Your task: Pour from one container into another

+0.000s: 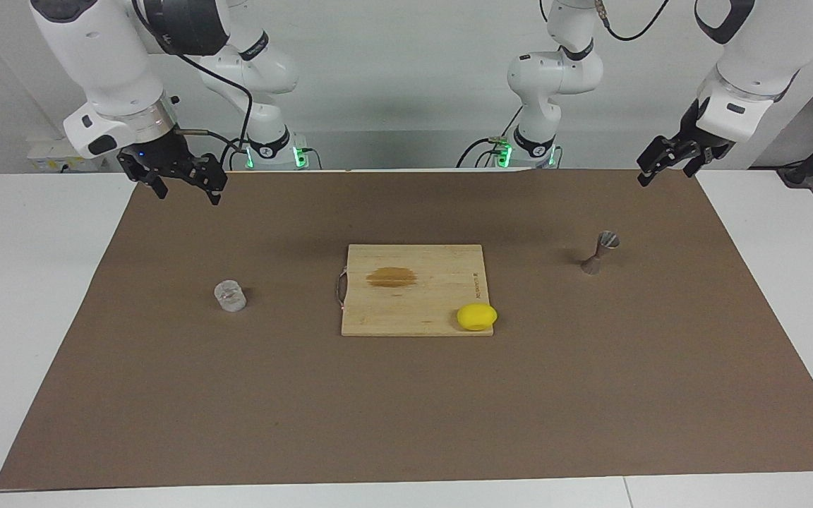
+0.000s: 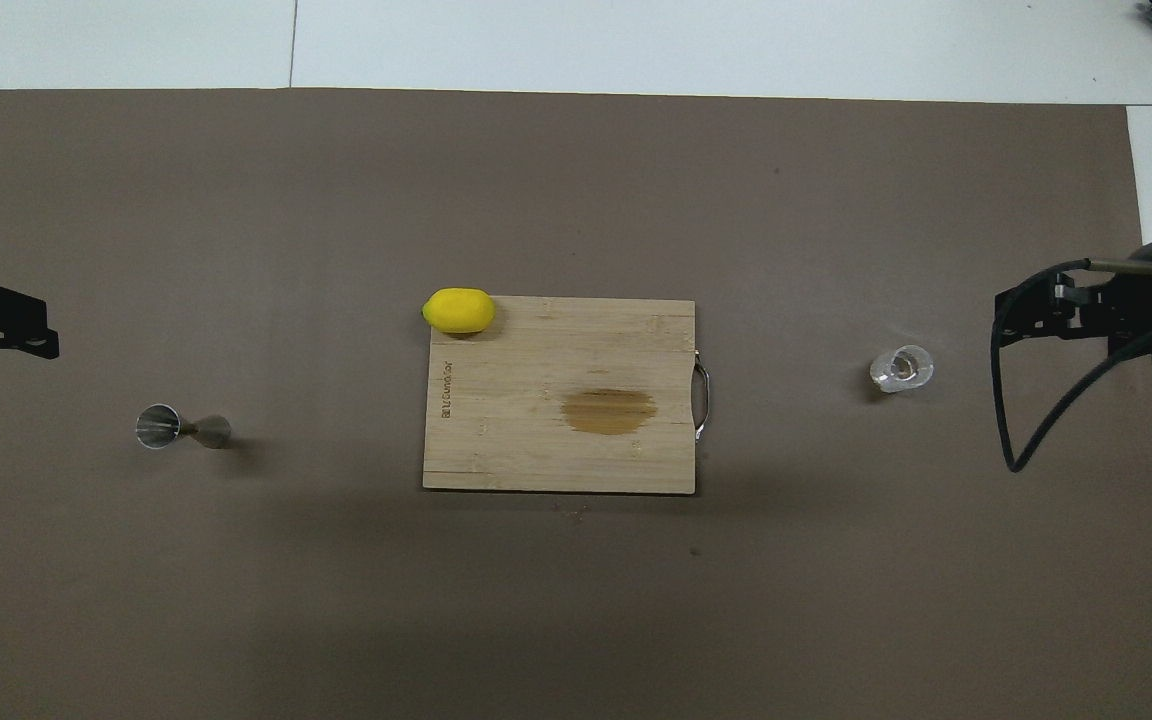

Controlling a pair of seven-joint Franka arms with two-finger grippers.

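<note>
The facing camera sits high across the table, looking back at both robots; the overhead camera looks steeply down (half a turn apart). Both share the brown mat [image 1: 406,395] and cutting board [image 2: 556,440].

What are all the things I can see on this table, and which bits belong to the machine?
glass tumbler: one, clear, on the mat toward the right arm's end
jigger: one, grey metal, upright on the mat toward the left arm's end
cutting board: one, pale wood with a darker stain, mid-table
lemon: one, yellow, on the board's corner farthest from the robots
mat: one, brown, covering the table
right tool: one, black, open, raised over the mat's edge
left tool: one, black, raised over the mat's corner
</note>
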